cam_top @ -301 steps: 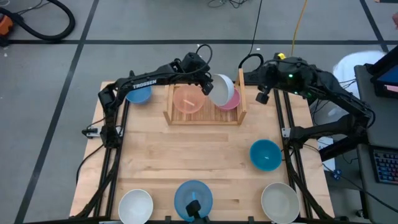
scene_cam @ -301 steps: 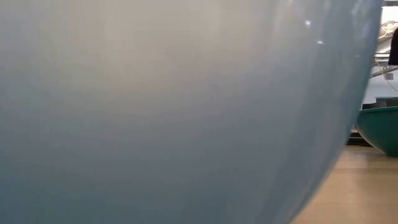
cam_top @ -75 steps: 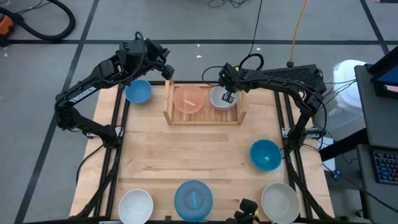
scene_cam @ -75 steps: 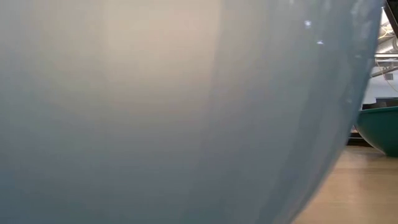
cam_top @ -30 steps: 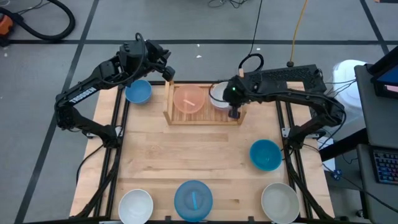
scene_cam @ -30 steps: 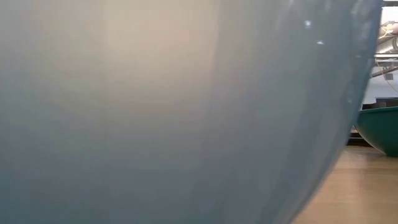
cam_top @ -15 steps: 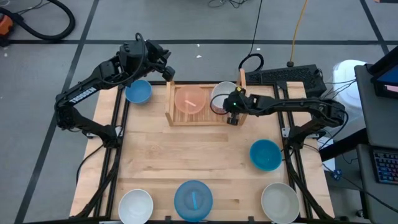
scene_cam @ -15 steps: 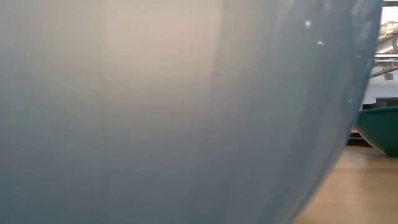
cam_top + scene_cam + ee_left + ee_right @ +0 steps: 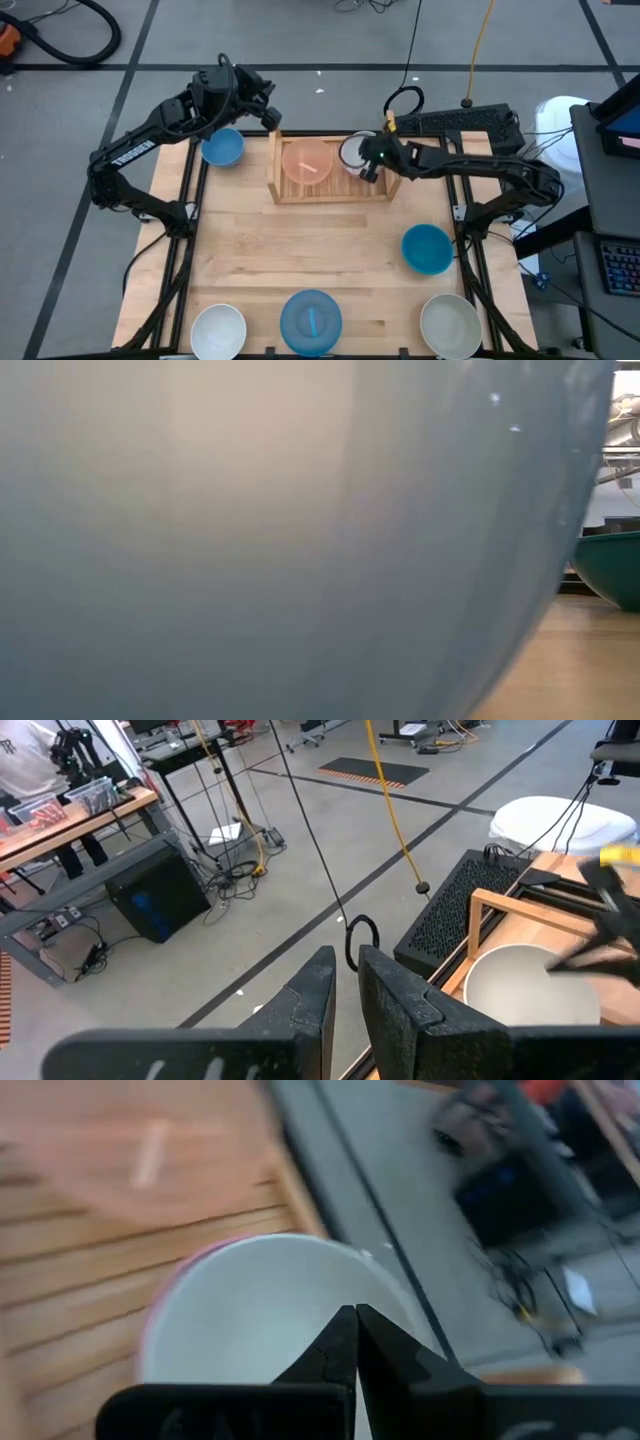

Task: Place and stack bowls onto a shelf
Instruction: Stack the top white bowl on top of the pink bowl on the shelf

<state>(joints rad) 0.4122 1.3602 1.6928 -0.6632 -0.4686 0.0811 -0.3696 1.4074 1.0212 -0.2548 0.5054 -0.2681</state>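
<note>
The shelf [image 9: 330, 172] stands at the table's far middle. It holds a peach bowl [image 9: 305, 160] on the left. On the right a white bowl [image 9: 355, 150] is nested in a pink bowl [image 9: 160, 1305]. My right gripper [image 9: 370, 170] is shut and hovers over the white bowl's near right rim; in the right wrist view its tips [image 9: 355, 1312] point into the white bowl [image 9: 260, 1310]. My left gripper [image 9: 268, 115] waits slightly open above the floor beyond the shelf's far left corner and holds nothing [image 9: 345, 980]. My right gripper's shut fingers [image 9: 340, 1342] point down over the inside of the white bowl by its rim. I cannot tell whether they touch it.
A blue bowl [image 9: 222, 148] sits left of the shelf. A teal bowl [image 9: 427, 248] sits at the right. White [image 9: 218, 330], light blue [image 9: 310, 322] and grey-beige [image 9: 450, 325] bowls line the near edge. The light blue bowl [image 9: 280, 540] fills the low view.
My right gripper, now shut, dipped toward the table's near edge beside the shelf's right board. It then came back toward the far edge, over the white bowl's rim. The bowls on the shelf stay in place.
</note>
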